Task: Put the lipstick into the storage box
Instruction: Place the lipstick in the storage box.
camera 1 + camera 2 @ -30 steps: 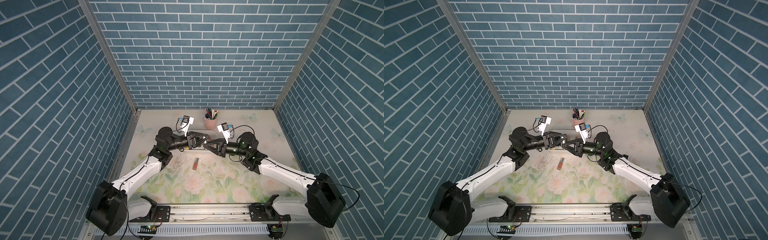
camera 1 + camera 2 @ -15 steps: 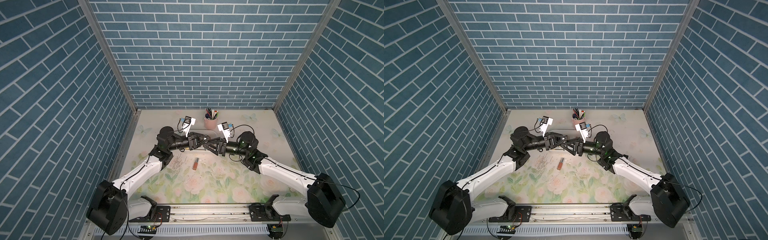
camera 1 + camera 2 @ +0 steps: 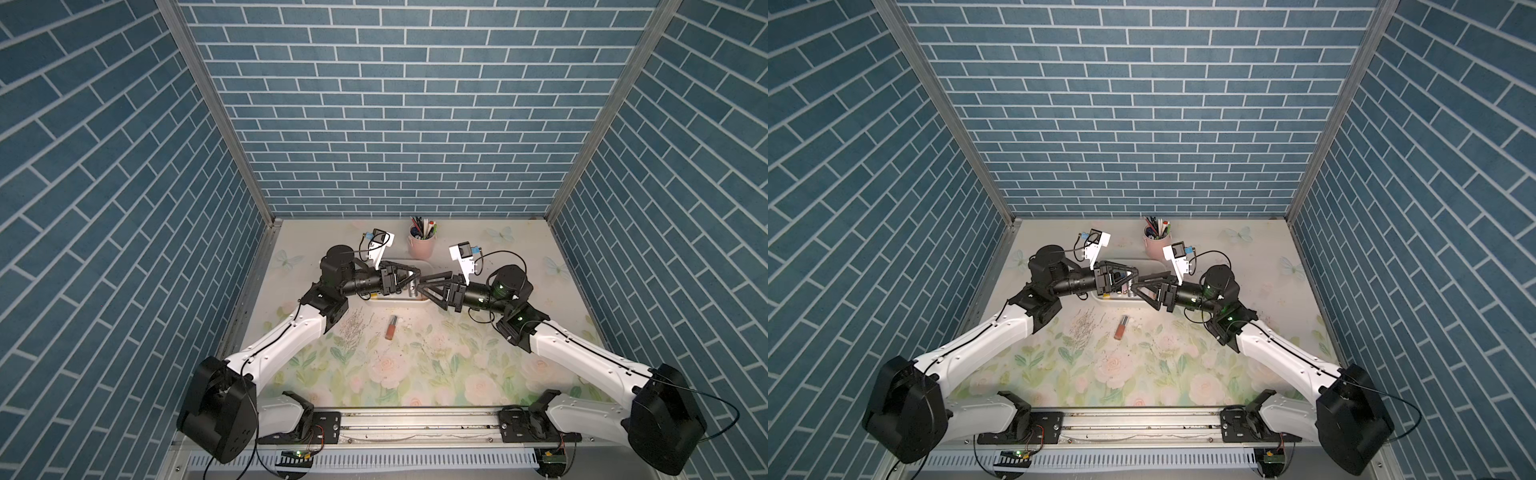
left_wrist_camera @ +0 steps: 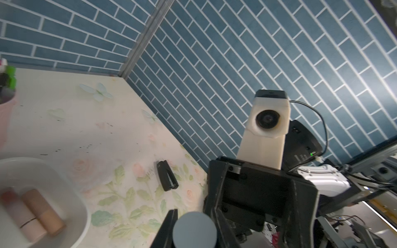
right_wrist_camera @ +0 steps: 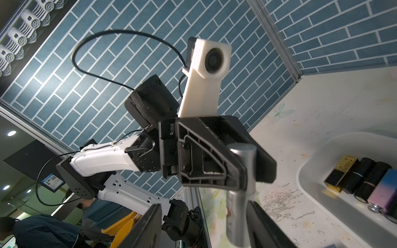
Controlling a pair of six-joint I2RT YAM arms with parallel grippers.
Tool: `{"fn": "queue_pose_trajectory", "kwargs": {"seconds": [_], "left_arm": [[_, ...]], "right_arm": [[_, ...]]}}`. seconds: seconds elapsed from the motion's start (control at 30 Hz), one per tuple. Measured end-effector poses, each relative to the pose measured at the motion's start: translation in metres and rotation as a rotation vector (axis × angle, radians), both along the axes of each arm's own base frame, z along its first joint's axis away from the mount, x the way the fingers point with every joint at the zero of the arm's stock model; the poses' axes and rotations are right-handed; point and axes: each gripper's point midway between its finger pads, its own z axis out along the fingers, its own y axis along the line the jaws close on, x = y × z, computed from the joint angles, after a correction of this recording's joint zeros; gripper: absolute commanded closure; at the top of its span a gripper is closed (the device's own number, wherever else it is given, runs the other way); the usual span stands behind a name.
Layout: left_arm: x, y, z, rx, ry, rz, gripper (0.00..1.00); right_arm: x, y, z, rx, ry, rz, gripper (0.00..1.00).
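A silver lipstick [image 5: 240,193] stands upright above the white storage box [image 3: 399,306], with my left gripper [image 4: 195,233] shut on it; its round end [image 4: 194,227] fills the gap between the fingers. My right gripper [image 5: 204,227] faces the left one and is open, its fingers wide apart on either side of the tube, one close to it. In both top views the two grippers meet tip to tip over the box [image 3: 1121,304]: left gripper [image 3: 414,277], right gripper [image 3: 421,284]. A pinkish lipstick [image 3: 391,327] lies on the table in front of the box.
Several lipsticks [image 5: 361,180] lie in the box, some pale tubes [image 4: 40,212] among them. A pink pen cup [image 3: 421,246] stands behind the box. A small black clip [image 4: 167,178] lies on the flowered tabletop. Blue brick walls close in three sides.
My right gripper has opened its jaws and let go of the silver lipstick. The left gripper has kept its hold, and both arms have stayed above the box.
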Motion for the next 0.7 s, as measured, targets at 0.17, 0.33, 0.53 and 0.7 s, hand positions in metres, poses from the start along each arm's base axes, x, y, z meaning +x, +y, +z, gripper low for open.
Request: {"fn": "queue_pose_trajectory", "kwargs": {"seconds": [0.17, 0.33, 0.53, 0.7], "left_arm": [[0.020, 0.005, -0.004, 0.095, -0.013, 0.093, 0.92], [0.044, 0.015, -0.023, 0.220, 0.005, 0.209, 0.92], [0.068, 0.026, -0.065, 0.391, 0.080, 0.328, 0.92], [0.088, 0.025, -0.080, 0.505, 0.087, 0.398, 0.92]], "right_arm": [[0.007, -0.010, -0.011, -0.035, 0.021, -0.050, 0.34], [0.025, -0.021, -0.036, -0.121, 0.075, -0.145, 0.34], [0.043, -0.036, -0.079, -0.299, 0.154, -0.284, 0.34], [0.054, -0.049, -0.106, -0.425, 0.187, -0.368, 0.34]]}}
